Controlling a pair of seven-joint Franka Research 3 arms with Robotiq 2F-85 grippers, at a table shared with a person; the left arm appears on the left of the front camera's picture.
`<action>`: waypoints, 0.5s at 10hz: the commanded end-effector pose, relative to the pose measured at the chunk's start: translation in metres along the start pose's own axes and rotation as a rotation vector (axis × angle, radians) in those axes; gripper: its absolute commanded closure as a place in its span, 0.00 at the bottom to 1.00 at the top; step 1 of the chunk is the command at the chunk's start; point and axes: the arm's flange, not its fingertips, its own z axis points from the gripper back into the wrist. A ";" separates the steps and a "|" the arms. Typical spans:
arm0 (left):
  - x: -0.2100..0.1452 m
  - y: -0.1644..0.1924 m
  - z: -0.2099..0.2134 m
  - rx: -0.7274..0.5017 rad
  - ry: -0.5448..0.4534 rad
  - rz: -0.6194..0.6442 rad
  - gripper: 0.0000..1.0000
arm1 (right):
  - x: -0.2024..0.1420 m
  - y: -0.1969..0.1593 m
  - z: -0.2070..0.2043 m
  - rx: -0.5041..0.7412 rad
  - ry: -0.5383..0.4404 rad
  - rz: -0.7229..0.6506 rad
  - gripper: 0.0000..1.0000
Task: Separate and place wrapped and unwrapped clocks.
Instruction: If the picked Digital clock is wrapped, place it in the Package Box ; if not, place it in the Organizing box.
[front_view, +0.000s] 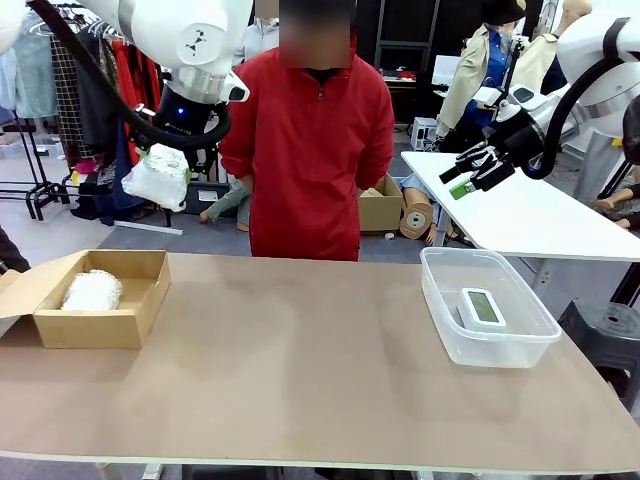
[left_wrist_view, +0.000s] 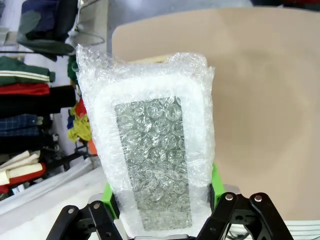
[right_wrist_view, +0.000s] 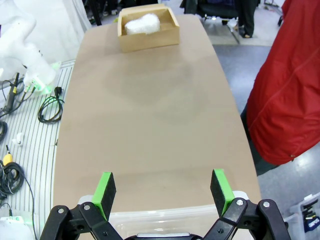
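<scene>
The left gripper (front_view: 158, 178) hangs high above the table (front_view: 300, 360), clamped on a bubble-wrapped clock (left_wrist_view: 155, 150) that stands up between its green pads (left_wrist_view: 106, 194). Below it and slightly to its left, a second wrapped clock (front_view: 92, 291) lies inside the cardboard box (front_view: 135, 315). The right gripper (right_wrist_view: 163, 188) hovers with its fingers spread wide apart and nothing between them; below it the bare clock (front_view: 481, 306) lies in the clear plastic bin (front_view: 452, 335).

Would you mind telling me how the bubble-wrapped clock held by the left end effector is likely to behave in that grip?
The bubble-wrapped clock probably feels squashy outside: loose plastic billows past the pads of the left end effector. The glossy film may let it slip. Underneath, the straight-edged body looks stiff, so it likely won't flop.
</scene>
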 end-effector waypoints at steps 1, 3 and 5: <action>-0.017 0.014 -0.024 0.019 0.064 0.006 1.00 | 0.002 0.001 0.000 -0.007 0.012 0.007 0.00; -0.028 0.029 -0.051 0.023 0.105 -0.001 1.00 | 0.002 0.001 0.000 -0.007 0.012 0.007 0.00; -0.039 0.041 -0.080 0.025 0.126 0.018 1.00 | 0.002 0.001 0.000 -0.007 0.012 0.007 0.00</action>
